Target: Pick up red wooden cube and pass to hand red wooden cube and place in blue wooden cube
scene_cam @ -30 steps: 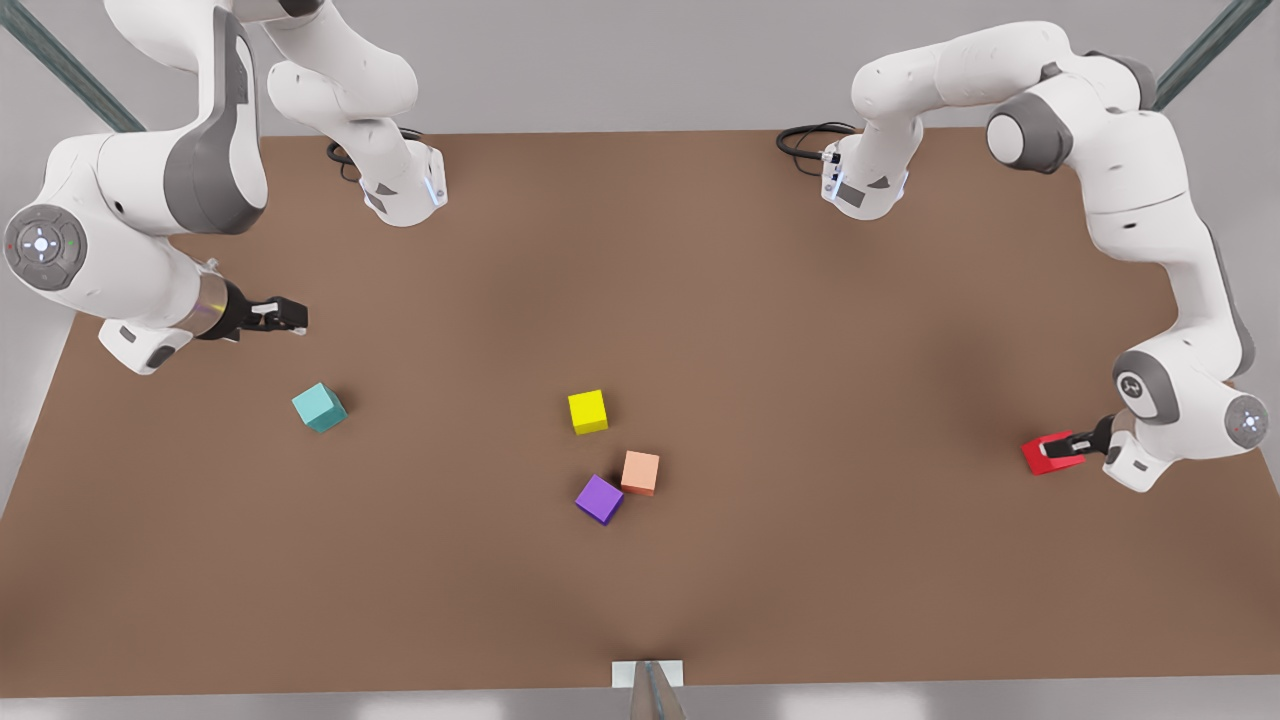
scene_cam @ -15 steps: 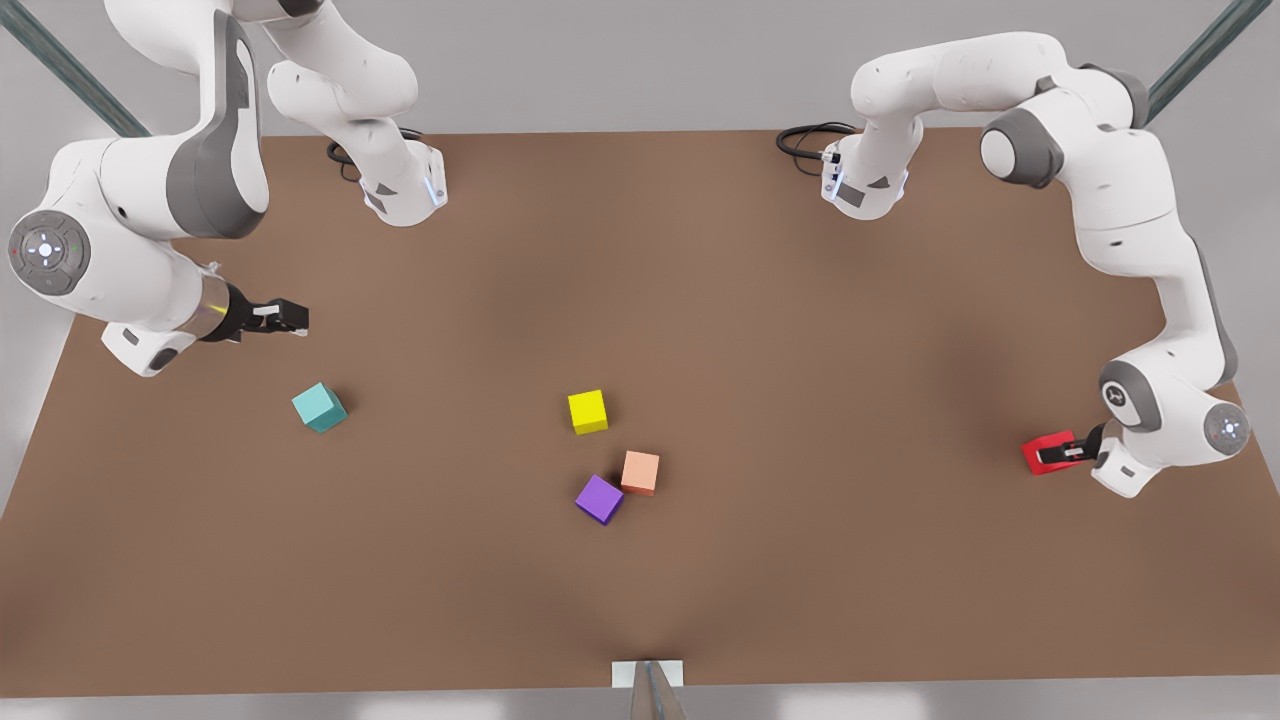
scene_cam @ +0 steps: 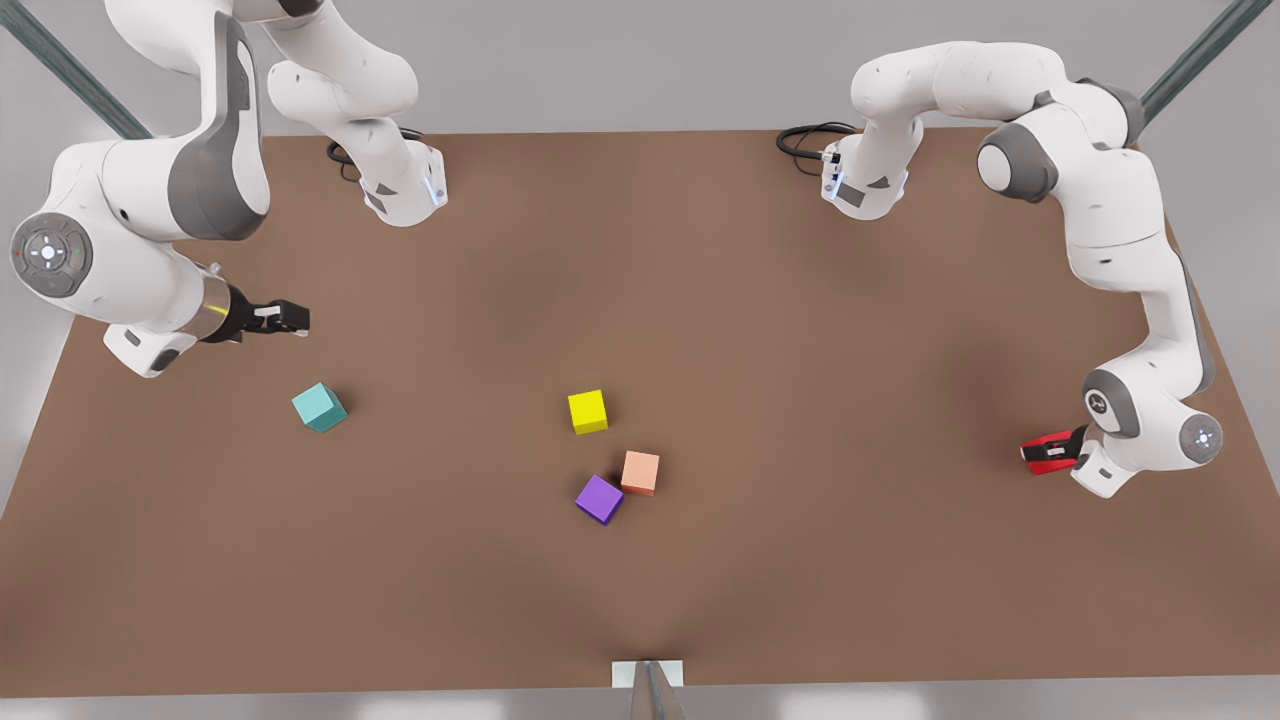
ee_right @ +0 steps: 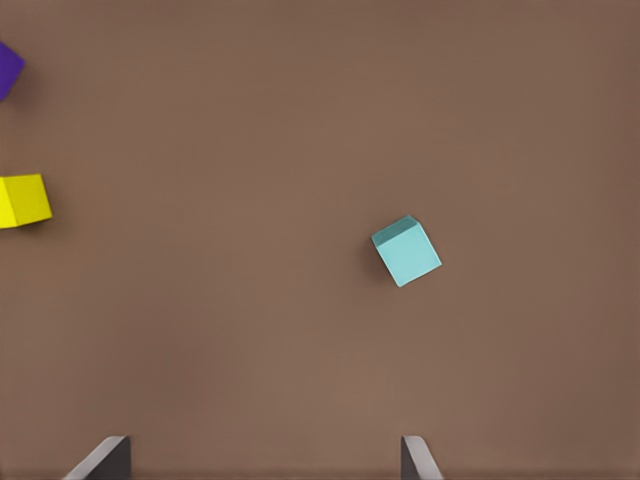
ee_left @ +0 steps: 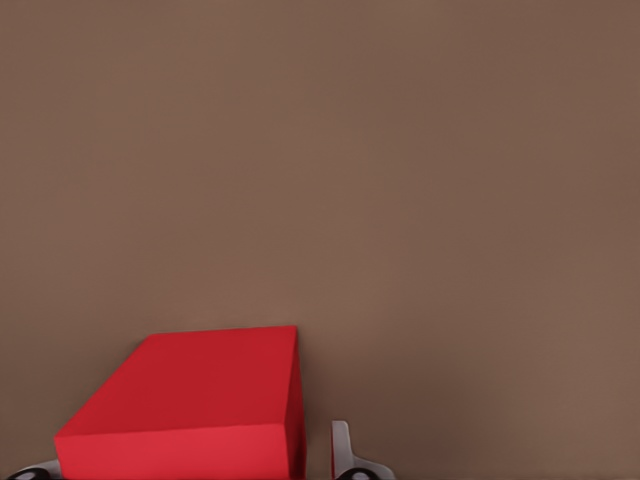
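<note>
The red wooden cube [scene_cam: 1040,453] [ee_left: 190,400] lies on the brown table [scene_cam: 800,330] near the front view's right edge. My left gripper [scene_cam: 1056,452] [ee_left: 187,470] straddles it, open, with a pale finger pad [ee_left: 341,450] a small gap off one side of the cube. The blue wooden cube [scene_cam: 319,407] [ee_right: 407,250], teal, rests at the front view's left. My right gripper [scene_cam: 288,318] [ee_right: 258,458], the black hand, hovers open a little behind it, apart from it and holding nothing.
A yellow cube [scene_cam: 587,411] [ee_right: 22,200] sits mid-table. Just in front of it a purple cube [scene_cam: 599,499] [ee_right: 8,68] and a salmon-orange cube [scene_cam: 640,472] touch at a corner. Both arm bases [scene_cam: 405,195] stand along the far edge.
My left arm has folded lower and its gripper has sunk around the red cube, which stays put. My right arm has barely shifted.
</note>
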Tool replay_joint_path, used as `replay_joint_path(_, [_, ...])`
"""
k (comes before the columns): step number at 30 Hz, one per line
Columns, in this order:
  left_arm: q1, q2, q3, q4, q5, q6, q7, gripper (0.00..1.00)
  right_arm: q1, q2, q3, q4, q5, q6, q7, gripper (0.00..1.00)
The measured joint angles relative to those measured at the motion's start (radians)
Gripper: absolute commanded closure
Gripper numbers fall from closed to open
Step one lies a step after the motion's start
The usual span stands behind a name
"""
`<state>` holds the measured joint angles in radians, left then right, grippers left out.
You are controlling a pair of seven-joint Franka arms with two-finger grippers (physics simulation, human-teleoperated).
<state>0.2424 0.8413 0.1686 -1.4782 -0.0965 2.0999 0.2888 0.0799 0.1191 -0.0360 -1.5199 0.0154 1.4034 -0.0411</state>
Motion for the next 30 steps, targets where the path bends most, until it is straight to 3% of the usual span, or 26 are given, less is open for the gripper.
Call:
replay_joint_path(4, [-0.003,0.008,-0.001,0.008,0.001,0.007,-0.004,0.33,0.0,0.001,0.0,-0.004,0.001,0.001,0.0,0.0])
replay_joint_path(7, [-0.002,-0.012,-0.016,0.024,0.004,0.009,-0.022,0.47,0.0,0.0,0.0,-0.006,0.001,0.002,0.0,0.0])
replay_joint_path(12, [-0.014,-0.046,-0.163,0.103,-0.083,-0.08,-0.083,0.47,0.0,0.001,0.001,-0.007,0.002,0.003,0.0,0.0])
replay_joint_path(15, [-0.019,-0.049,-0.442,0.276,-0.202,-0.258,-0.161,0.46,-0.001,0.032,0.001,-0.008,0.044,0.0,-0.007,0.0])
replay_joint_path(17, [-0.027,-0.018,-0.67,0.308,-0.249,-0.329,-0.207,0.46,0.002,0.102,0.004,-0.002,0.188,-0.013,-0.028,0.0])
replay_joint_path(19, [-0.046,0.046,-0.806,0.318,-0.322,-0.347,-0.245,0.46,0.008,0.217,0.006,0.011,0.392,-0.023,-0.068,0.0])
replay_joint_path(24, [-0.261,0.183,-0.879,0.393,-0.458,-0.165,-0.317,0.46,0.043,0.486,0.007,0.054,0.973,-0.026,-0.232,0.0])
replay_joint_path(30, [-0.263,0.246,-0.883,0.407,-0.652,0.005,-0.326,0.47,0.128,0.622,0.007,0.137,1.34,0.049,-0.554,0.0])
